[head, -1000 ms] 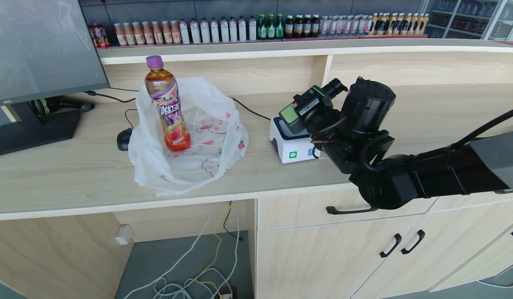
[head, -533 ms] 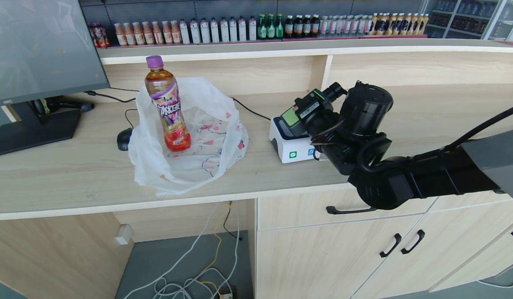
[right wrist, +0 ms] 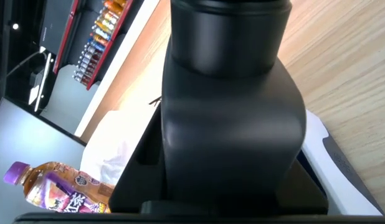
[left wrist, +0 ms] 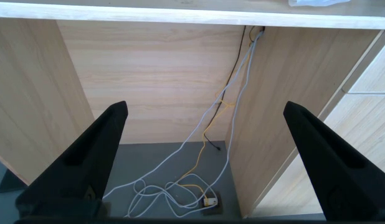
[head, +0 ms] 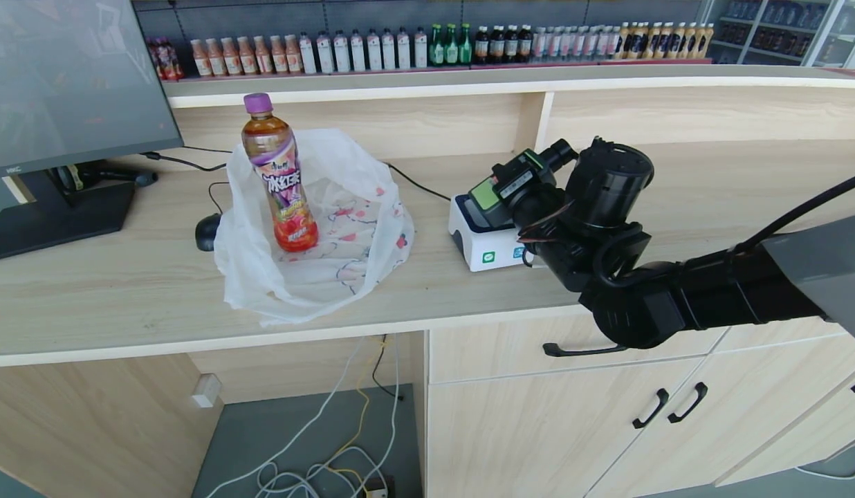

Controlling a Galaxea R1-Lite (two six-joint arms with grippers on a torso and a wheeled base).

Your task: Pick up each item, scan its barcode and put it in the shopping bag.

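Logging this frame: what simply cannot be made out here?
1. Right claw, open or shut: in the head view the arm's wrist covers it; in the right wrist view the black item it holds blocks it.
2. Scanner top: head view, behind that wrist.
3. Bottle barcode: head view, too small to find.
4. Bottle's lower part: right wrist view, hidden behind the claw's black finger.

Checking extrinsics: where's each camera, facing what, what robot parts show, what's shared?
Head view: on the head, facing forward and down at the counter, bottle, shopping bag and scanner; right arm shows at right.
Left wrist view: a little above counter height, facing the cables under it; open left end effector frames them.
Right wrist view: above the scanner, facing bottle and shopping bag; the black item in the claw blocks much.
Shared: head and right wrist views both show bottle, shopping bag, scanner.
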